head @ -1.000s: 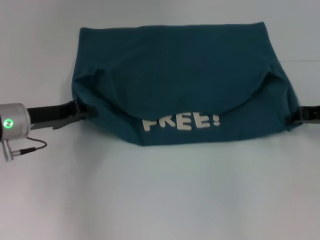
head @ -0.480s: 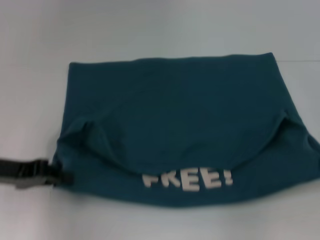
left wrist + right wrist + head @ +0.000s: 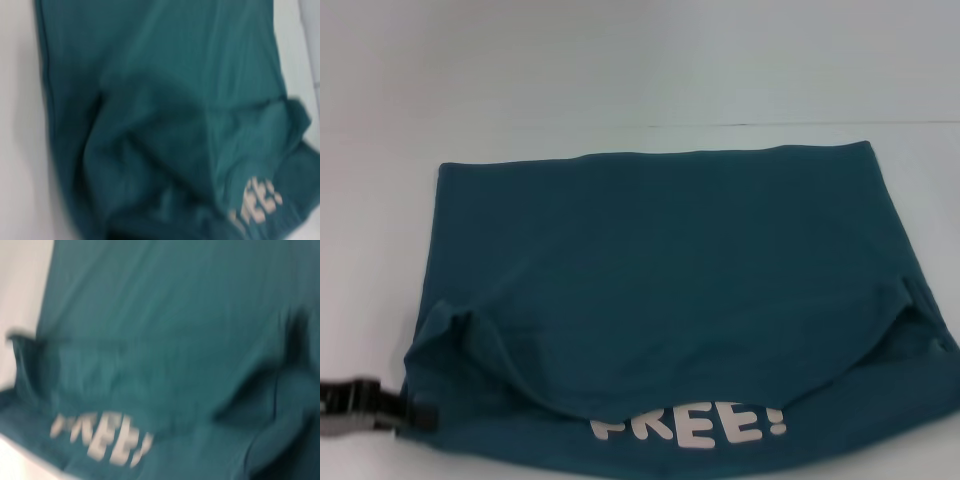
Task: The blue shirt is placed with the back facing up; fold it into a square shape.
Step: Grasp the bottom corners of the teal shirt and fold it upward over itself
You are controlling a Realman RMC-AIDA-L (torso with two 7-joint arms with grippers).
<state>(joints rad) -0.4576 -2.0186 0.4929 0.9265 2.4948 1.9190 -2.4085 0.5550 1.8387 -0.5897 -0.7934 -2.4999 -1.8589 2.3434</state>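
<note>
Teal knit blue shirt (image 3: 660, 290) lies part-folded on the white table (image 3: 620, 70); left gripper (image 3: 405, 412) pinches its near-left corner, right one's out of view; a slip would flop the fold back over the white "FREE!" print (image 3: 690, 425).

From my seat the head view is evenly lit and fairly bright, soft light from above, with no hard glare on the pale worktop (image 3: 640, 70). Shadows are faint: only darker creases under the folded flaps of the blue shirt (image 3: 660, 290) and a thin dark rim along its near edge. The white lettering (image 3: 690, 425) reads soft, not crisp. The left pincer (image 3: 365, 405) is dark and smeared at the frame edge. Both wrist views are heavily blurred; I make out folds and lettering only as streaks, dimmer toward the corners.
</note>
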